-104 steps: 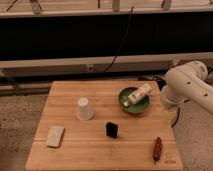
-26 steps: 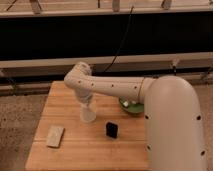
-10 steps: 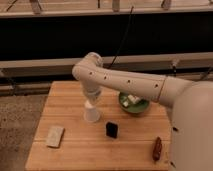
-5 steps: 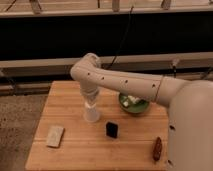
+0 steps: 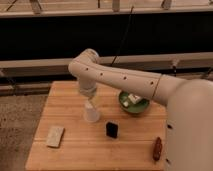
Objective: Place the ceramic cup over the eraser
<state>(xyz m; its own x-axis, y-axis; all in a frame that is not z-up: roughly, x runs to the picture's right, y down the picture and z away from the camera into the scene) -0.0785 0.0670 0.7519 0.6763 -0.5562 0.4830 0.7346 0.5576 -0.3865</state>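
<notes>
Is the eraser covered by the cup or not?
Not covered: the eraser stands bare, apart from the cup; the pincer is at the cup's top.

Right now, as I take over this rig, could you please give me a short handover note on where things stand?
The end effector is right above the ceramic cup, at its top; whether it grips the cup I cannot tell.
The ceramic cup stands on the table, left of and behind the eraser, apart from it.
Done: nothing final; the eraser is uncovered.
Left: bring the cup over the eraser and set it down covering it.
</notes>
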